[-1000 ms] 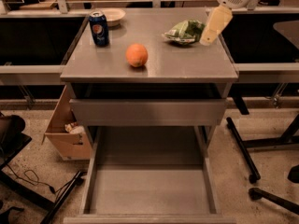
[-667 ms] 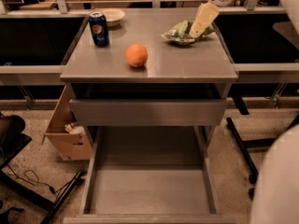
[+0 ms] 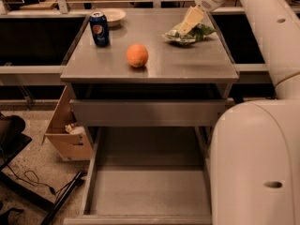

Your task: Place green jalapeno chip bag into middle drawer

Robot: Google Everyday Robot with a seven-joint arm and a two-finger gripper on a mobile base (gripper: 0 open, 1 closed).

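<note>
The green jalapeno chip bag (image 3: pixel 193 33) lies crumpled at the back right of the cabinet top. My gripper (image 3: pixel 186 26) reaches down from the upper right and hovers above the bag's middle, hiding part of it. The middle drawer (image 3: pixel 149 191) is pulled out below at the front, with its flat grey floor bare. Above it is a shut drawer that shows only a plain front panel (image 3: pixel 147 112).
An orange (image 3: pixel 137 55) sits mid-top and a blue soda can (image 3: pixel 99 28) at the back left, with a white bowl (image 3: pixel 113 16) behind it. My white arm (image 3: pixel 253 163) fills the right side. A cardboard box (image 3: pixel 65 134) stands on the floor to the left.
My gripper has moved left and down over the chip bag. My arm has swung in and now covers the right side of the view. The bag, orange and can have not moved.
</note>
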